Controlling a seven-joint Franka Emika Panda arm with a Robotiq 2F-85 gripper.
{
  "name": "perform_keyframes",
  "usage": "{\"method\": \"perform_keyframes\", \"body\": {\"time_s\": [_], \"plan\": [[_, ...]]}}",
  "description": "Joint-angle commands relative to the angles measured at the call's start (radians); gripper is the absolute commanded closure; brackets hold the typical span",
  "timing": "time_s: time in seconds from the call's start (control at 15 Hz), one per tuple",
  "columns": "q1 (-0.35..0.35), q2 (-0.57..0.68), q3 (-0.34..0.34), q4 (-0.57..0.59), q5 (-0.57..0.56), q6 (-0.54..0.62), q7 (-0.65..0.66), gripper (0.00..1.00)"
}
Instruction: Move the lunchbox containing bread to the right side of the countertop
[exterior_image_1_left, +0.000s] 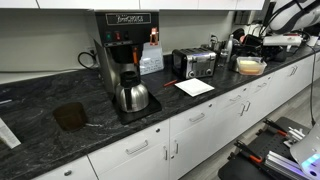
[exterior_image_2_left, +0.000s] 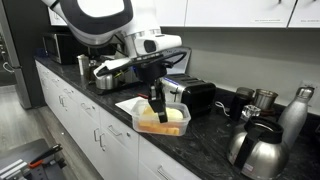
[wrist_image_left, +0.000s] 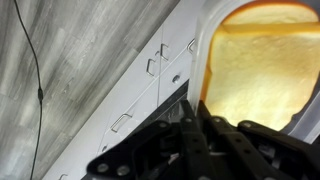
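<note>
The lunchbox (exterior_image_2_left: 168, 120) is a clear shallow container with pale yellow bread (exterior_image_2_left: 172, 116) inside. It is at the front edge of the dark speckled countertop (exterior_image_2_left: 200, 145), beside the toaster. In an exterior view it shows far along the counter (exterior_image_1_left: 250, 67). My gripper (exterior_image_2_left: 155, 110) comes straight down onto its near rim. In the wrist view the black fingers (wrist_image_left: 193, 112) are closed on the lunchbox wall (wrist_image_left: 205, 60), with the bread (wrist_image_left: 265, 70) glowing yellow through it. I cannot tell whether the box is lifted off the counter.
A black toaster (exterior_image_2_left: 190, 95), a steel kettle (exterior_image_2_left: 255, 150) and mugs (exterior_image_2_left: 262, 100) stand behind and beside the box. A coffee machine (exterior_image_1_left: 125, 50) and a white paper sheet (exterior_image_1_left: 195, 87) are on the counter. White cabinets (wrist_image_left: 140, 90) with silver handles are below.
</note>
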Motion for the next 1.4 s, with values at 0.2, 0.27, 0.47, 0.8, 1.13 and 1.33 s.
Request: {"method": "perform_keyframes", "body": {"time_s": [0.2,0.27,0.47,0.8,1.13,1.33], "plan": [[0.007,-0.001,-0.009,0.002,-0.001,-0.004,0.001,0.93],[0.007,-0.001,-0.009,0.002,-0.001,-0.004,0.001,0.93],[0.004,0.009,-0.007,0.012,-0.006,0.000,0.008,0.98],[0.005,0.134,-0.008,0.156,-0.032,0.043,0.027,0.98],[0.060,0.265,-0.050,0.256,-0.001,0.040,0.005,0.98],[0.105,0.334,-0.082,0.303,0.048,0.040,-0.031,0.98]]}}
